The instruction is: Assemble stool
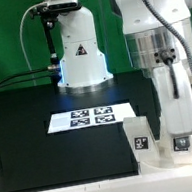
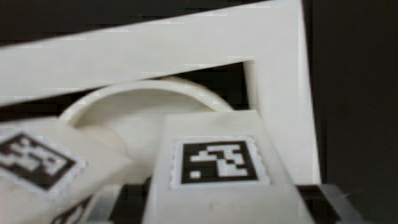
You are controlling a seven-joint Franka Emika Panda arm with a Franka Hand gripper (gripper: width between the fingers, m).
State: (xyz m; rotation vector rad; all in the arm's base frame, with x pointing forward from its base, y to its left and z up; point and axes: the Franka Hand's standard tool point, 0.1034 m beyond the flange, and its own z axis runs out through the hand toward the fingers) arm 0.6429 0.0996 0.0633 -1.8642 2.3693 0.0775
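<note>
Stool, white plastic, partly assembled.

Leg [image 1: 140, 135]: short, chunky white block with a black-and-white square tag on its face. Stands upright near the front edge of the black counter [image 1: 51, 142], toward the exterior view's right.

Second leg [image 2: 221, 150]: same make, tag facing the wrist camera, seen close up; a further tagged part [image 2: 39, 150] lies just beside it.

Seat [image 2: 151, 110]: round white disc, partly hidden behind the two tagged parts in the wrist view; only its curved rim shows.
</note>
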